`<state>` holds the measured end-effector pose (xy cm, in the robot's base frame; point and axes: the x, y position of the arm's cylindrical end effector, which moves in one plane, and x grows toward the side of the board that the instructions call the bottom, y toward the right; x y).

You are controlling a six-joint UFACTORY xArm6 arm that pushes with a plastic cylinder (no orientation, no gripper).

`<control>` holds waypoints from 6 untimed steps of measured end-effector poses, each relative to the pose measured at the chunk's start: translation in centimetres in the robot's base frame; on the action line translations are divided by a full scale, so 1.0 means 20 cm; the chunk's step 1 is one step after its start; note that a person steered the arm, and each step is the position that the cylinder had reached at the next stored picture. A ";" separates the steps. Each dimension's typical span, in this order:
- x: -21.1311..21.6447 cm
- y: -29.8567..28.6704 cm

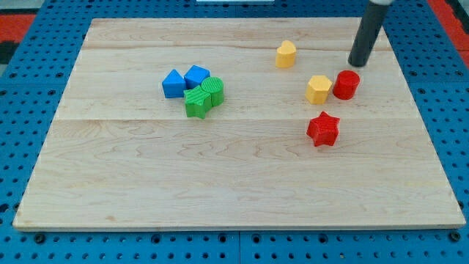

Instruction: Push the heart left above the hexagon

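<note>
A yellow heart block [286, 53] lies near the view's top, right of centre. A yellow hexagon block [318, 89] lies below and to the right of it, touching or nearly touching a red cylinder block [346, 84] on its right. My tip [357, 64] rests on the board just above and slightly right of the red cylinder. It is well to the right of the heart and touches no block.
A red star block [322, 129] lies below the hexagon. Left of centre is a tight cluster: a blue triangle-like block [174, 83], a blue cube [196, 75], a green star-like block [196, 102] and a green cylinder [213, 89]. The wooden board [234, 191] ends in blue pegboard.
</note>
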<state>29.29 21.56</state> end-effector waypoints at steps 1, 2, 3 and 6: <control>-0.23 -0.25; -0.28 -0.67; -0.09 -0.70; 0.05 -0.60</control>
